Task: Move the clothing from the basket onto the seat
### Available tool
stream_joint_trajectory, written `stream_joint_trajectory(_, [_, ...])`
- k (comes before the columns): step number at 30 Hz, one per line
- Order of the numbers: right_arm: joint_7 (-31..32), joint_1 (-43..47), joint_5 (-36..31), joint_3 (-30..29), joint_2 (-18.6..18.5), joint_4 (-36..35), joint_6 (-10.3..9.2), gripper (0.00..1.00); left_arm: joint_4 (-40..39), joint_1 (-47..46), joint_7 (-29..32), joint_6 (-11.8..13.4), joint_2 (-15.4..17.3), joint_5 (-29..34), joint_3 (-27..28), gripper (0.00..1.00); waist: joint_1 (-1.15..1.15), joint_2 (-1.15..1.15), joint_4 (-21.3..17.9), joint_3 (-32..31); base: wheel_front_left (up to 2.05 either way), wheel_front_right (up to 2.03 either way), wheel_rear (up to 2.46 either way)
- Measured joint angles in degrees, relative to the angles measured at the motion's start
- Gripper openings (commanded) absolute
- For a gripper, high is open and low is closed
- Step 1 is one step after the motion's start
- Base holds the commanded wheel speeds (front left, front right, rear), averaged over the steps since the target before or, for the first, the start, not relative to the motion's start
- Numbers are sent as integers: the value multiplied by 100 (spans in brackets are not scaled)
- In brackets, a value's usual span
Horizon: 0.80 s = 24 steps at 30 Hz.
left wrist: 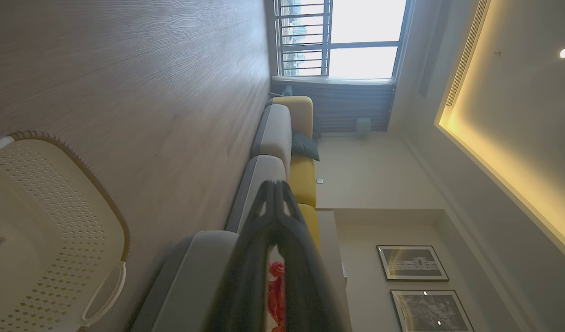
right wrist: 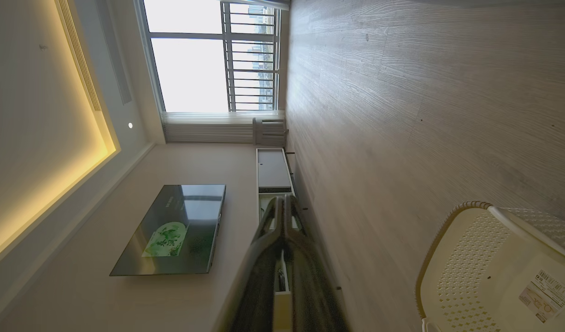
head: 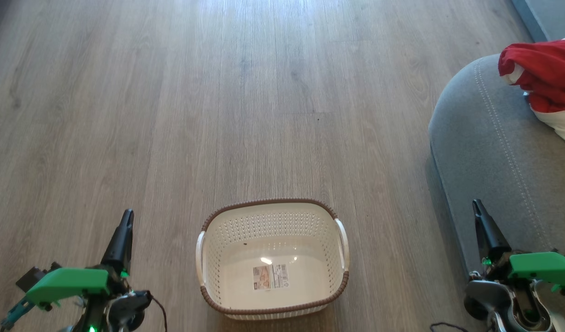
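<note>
On the grey seat cushion (head: 485, 138), far end: red-and-white clothing (head: 543, 74), bunched, resting on the upholstery. Cream laundry basket (head: 273, 221) stands on the wood floor (head: 264, 92), holding nothing but its label sticker (head: 270, 276). Task looks done; nothing left to carry, as far as visible. Left gripper (head: 127, 214) and right gripper (head: 477, 205) sit low either side of the basket, well apart from it. Fingers point forward, pressed together, grasping nothing.

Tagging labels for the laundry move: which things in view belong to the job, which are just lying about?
Job: red-and-white clothing, grey seat, cream laundry basket.
Just about: television, framed pictures, dark cushion.
</note>
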Motion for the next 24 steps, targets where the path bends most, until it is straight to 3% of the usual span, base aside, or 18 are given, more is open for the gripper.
stream_joint_trajectory(24, [0,0,0,0,0,0,-1,0,0,0,0,0,-1,0,0,0,0,0,0,0,0,0,0])
